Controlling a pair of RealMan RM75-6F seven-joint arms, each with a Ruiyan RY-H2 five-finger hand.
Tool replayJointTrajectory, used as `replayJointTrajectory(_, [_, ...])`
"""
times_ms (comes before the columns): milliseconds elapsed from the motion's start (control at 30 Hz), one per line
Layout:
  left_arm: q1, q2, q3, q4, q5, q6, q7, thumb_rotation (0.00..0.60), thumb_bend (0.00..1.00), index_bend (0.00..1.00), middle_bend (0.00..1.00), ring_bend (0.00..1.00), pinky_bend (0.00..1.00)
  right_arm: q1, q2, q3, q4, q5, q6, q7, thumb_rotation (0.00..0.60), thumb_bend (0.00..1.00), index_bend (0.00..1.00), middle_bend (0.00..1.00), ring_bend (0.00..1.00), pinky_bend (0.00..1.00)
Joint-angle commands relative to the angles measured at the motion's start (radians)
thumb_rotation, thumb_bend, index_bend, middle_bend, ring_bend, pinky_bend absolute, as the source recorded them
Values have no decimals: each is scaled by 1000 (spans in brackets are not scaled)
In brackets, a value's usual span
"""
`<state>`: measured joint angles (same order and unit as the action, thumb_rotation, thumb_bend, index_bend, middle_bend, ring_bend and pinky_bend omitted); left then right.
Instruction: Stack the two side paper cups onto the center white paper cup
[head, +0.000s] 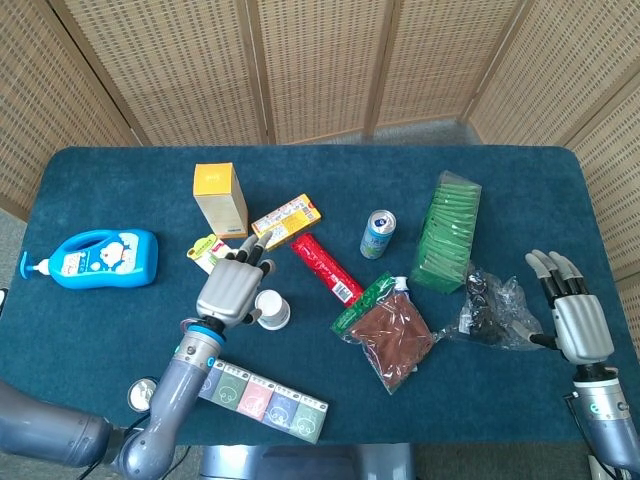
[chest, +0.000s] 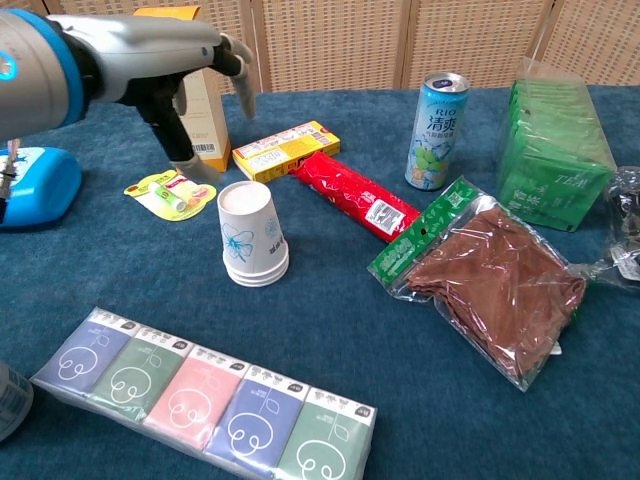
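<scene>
Paper cup stack (chest: 253, 240) stands mouth-down on the blue table (chest: 330, 330), left of centre, just in front of the lip balm card (chest: 167, 192) and near the red snack bar (chest: 352, 205). Rims nested at the base; how many cups are in the stack cannot be told for certain, though layered rims suggest more than one. White with a pale blue flower print.

Handling, as a judgement: very light, thin-walled, crushes under a firm squeeze, tips with a nudge. Best hold looks like a soft pinch across the side wall near the upturned base.

Left hand (head: 234, 288) hovers above and just behind the stack, fingers spread, holding nothing. Right hand (head: 578, 318) hovers above the table's right edge, fingers apart, empty.

Containers: drink can (chest: 438, 117) upright, contents not visible. Clear pouch (chest: 492, 282) holds a folded brown cloth. Green packets (chest: 555, 140) sit in a clear wrap. Tissue multipack (chest: 205, 405) lies sealed in front.
</scene>
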<state>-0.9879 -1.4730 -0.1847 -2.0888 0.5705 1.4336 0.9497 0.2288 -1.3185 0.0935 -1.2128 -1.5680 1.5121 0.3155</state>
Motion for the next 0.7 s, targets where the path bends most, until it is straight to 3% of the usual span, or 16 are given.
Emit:
replayJointTrajectory(33, [29,55,25,-33,17,-21,-29,600,237,220,0,0,279,0,0,-1,-1,-2,1,1,600,84,17,0,0,128])
replayJointTrajectory(167, [98,177,77,-66,97,-69,-126,600,234,5,0,0,144,0,1,-4,-4,-6,1,-2,600,83,17,0,0,129])
replayJointTrajectory(333, [204,346,157,-72,282,-134,-307,600,232,0,0,0,85,0,-2,-8,-7,-10,-2,-13,600,82,17,0,0,128])
replayJointTrajectory(467, [311,452,231,15,564,-146,-524,600,229,0,0,0,51,1,-6,-13,-11,-13,-6,-20,600,83,17,0,0,128])
replayJointTrajectory(567, [401,485,289,124,786,-89,-712,600,226,0,0,0,46,0,-7,-17,-15,-20,-4,-37,600,84,18,0,0,129])
replayJointTrajectory(700, [518,485,342,268,961,43,-885,600,223,0,0,0,38,-2,-8,-21,-34,-27,3,-68,600,82,17,0,0,128])
